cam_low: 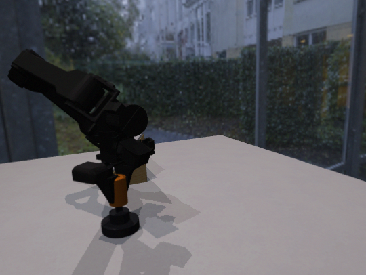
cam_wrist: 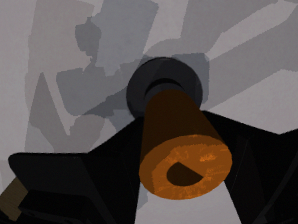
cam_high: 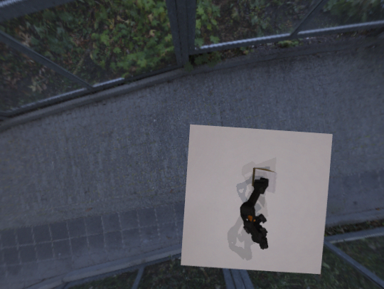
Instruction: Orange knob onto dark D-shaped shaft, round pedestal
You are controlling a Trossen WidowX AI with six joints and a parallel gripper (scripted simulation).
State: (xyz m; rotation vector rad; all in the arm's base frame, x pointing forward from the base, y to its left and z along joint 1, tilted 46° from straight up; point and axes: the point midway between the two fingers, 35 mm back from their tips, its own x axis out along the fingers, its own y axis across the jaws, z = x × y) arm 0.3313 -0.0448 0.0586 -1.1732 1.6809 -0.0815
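The orange knob (cam_high: pixel 250 218) (cam_low: pixel 120 191) (cam_wrist: pixel 155 175) is upright, leaning very slightly. My gripper (cam_low: pixel 118 196) (cam_wrist: pixel 172 119) is shut on its sides. In the wrist view the knob's top face shows a dark D-shaped hole, its flat side toward the upper right. The round pedestal (cam_low: pixel 120 231) (cam_wrist: pixel 136 95) stands right below the knob, dark and stepped. A short dark piece of the shaft (cam_low: pixel 119 208) shows between the knob's lower end and the pedestal's raised middle. Whether the shaft's tip is inside the hole is hidden, and its flat side cannot be seen.
A brown angled panel (cam_high: pixel 254 176) (cam_low: pixel 139 174) (cam_wrist: pixel 12 201) stands on the pale table (cam_high: pixel 213 160) (cam_low: pixel 271 203) behind the gripper, near the arm's base. The arm (cam_high: pixel 254 196) (cam_low: pixel 61 79) reaches over from it. Shadows of the arm lie around the pedestal.
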